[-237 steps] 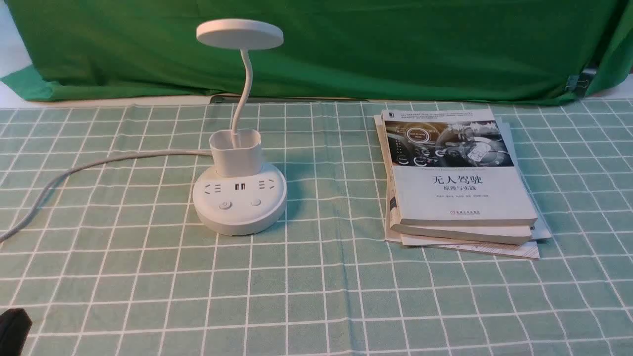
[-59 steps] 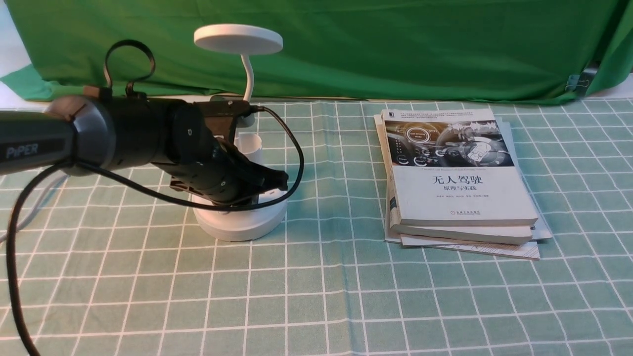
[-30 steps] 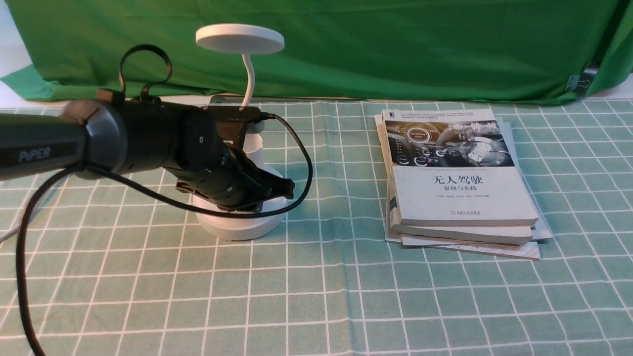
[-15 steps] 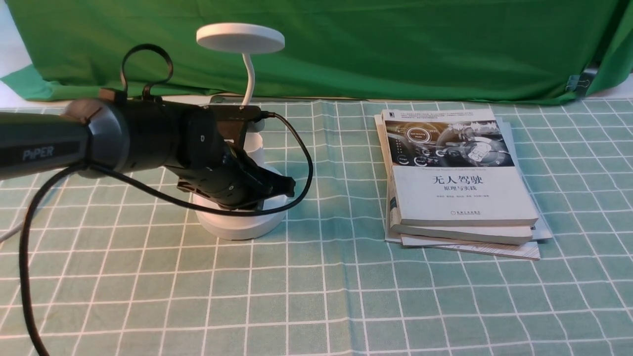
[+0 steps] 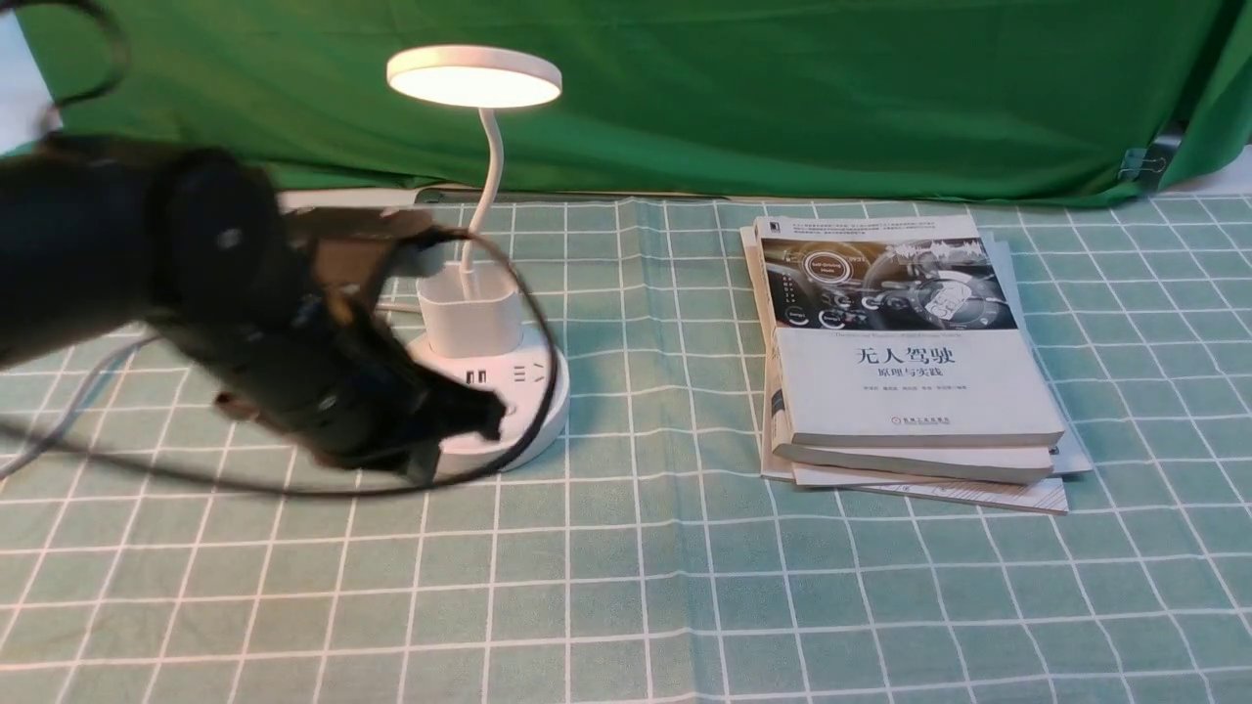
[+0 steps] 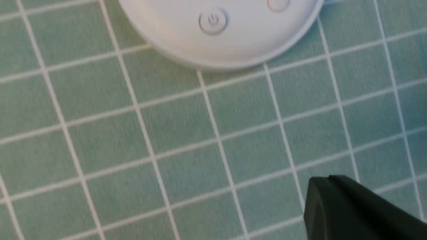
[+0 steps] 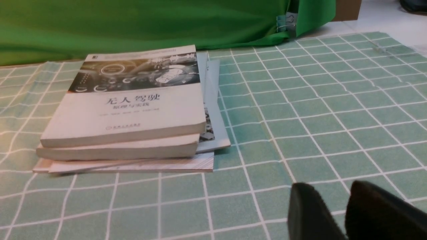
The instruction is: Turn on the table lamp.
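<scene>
- Table lamp: lit, underside of the disc head glowing. Upright on the worktop, left of centre, nearer the far edge than the near edge.
- Lamp parts: curved gooseneck rises out of the cup holder, which sits at the back of the round base. Front view shows the right-hand part of the base; the arm hides much of the left side.
- Buttons: power button and second button both in left wrist view, on the base's top face. Second one partly cut off by the frame.
- Left arm: in from the left edge, motion-blurred, overlapping the base's left side in front view.
- Left gripper: jaws pressed together, nothing pinched. Tips apart from both buttons, with checked cloth showing between tips and base. Contact with cloth: none.
- Right gripper: jaws slightly spread, narrow gap between tips, nothing held. Shows in right wrist view only. Well apart from the books.
- Books: stacked flat on the right half of the worktop, toward the far edge, well apart from the lamp. Lower items stick out unevenly from under the top book.
- Cable: grey, lies on the cloth by the worktop's left edge; passes behind the arm, short bit visible again beside the cup holder.
- Green curtain: hangs along the far edge. Binder clip on it near the far right corner.
</scene>
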